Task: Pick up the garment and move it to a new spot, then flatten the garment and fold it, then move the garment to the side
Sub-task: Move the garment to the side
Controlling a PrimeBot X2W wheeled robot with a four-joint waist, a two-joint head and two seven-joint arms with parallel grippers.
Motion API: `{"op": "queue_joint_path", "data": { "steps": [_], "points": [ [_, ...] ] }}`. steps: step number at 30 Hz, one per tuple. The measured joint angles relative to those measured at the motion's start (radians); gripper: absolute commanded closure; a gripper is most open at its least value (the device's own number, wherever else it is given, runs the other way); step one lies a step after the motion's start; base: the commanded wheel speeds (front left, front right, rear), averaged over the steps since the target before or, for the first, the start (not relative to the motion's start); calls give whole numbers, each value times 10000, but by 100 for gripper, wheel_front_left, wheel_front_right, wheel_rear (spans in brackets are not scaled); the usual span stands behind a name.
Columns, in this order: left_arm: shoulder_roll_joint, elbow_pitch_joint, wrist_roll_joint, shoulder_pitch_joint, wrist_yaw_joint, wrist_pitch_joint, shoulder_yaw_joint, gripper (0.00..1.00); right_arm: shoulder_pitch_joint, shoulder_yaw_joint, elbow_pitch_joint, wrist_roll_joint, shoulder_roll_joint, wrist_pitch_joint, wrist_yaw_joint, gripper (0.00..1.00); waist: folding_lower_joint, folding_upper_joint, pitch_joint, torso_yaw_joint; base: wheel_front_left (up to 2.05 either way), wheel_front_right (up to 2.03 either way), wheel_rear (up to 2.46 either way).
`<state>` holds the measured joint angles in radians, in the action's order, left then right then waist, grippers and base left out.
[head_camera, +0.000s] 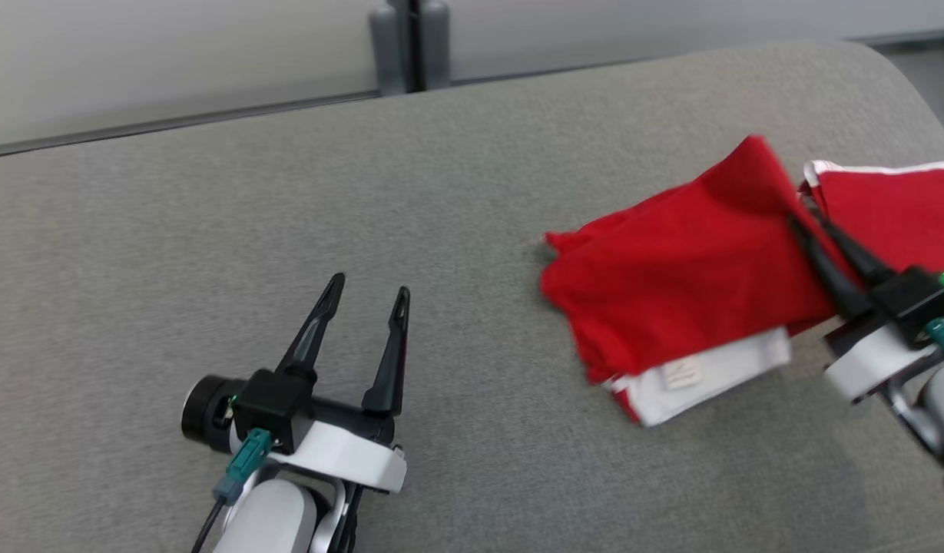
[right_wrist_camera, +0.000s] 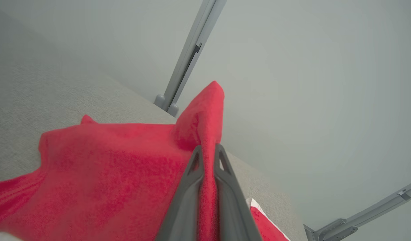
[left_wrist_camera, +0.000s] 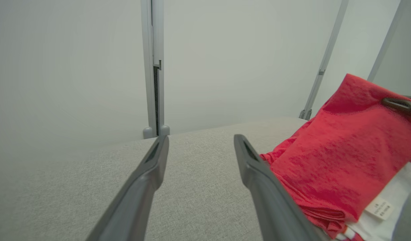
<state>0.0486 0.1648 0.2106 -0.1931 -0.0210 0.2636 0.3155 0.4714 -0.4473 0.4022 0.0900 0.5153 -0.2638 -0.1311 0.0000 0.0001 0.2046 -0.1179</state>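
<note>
The red garment (head_camera: 671, 284) lies folded on the right part of the grey bench (head_camera: 210, 230), with a white band (head_camera: 736, 369) along its near edge and a small white label (head_camera: 683, 374) on that band. One fold of the red cloth is raised to a peak, and the right gripper (head_camera: 800, 211) is clamped on this fold; in the right wrist view the two fingers are pressed together with the cloth (right_wrist_camera: 108, 174) between them. The left gripper (head_camera: 369, 286) is over the bare bench, well apart from the garment on its left side, with its fingers spread and nothing between them. Behind the bench a grey post (head_camera: 410, 46) stands against a pale wall.
</note>
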Motion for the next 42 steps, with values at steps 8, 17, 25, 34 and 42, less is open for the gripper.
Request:
{"op": "queue_joint_path", "data": {
  "steps": [8, 17, 25, 34, 42],
  "points": [
    [-8, -284, -541, -908, 257, 6, 222, 0, 1318, -88, -79, 619, 1419, -2, 0, 100, 0, 0, 1099, -966, 0, 0, 0],
    [-4, 29, -1114, -1639, 604, 4, 353, 0, 2327, 364, 1285, 1058, 2330, 0, 0, 100, 0, 0, 2520, -1554, 0, 0, 0],
    [0, 67, -1379, -1979, 746, 10, 324, 0, 2761, 1154, 2819, 1133, 2336, -2, -2, 100, 0, 0, 3357, -1540, 0, 0, 0],
    [-35, 15, -1388, -2251, 784, 12, 359, 0, 3176, 1204, 4378, 1348, 1941, 0, 0, 0, 0, 0, 3566, -1168, 0, 0, 0],
    [2, -15, -907, -2128, 589, 6, 443, 0, 3266, 1425, 3793, 1141, 1737, 0, 0, 0, 0, 0, 2991, -888, 0, 0, 0]
  ]
}}
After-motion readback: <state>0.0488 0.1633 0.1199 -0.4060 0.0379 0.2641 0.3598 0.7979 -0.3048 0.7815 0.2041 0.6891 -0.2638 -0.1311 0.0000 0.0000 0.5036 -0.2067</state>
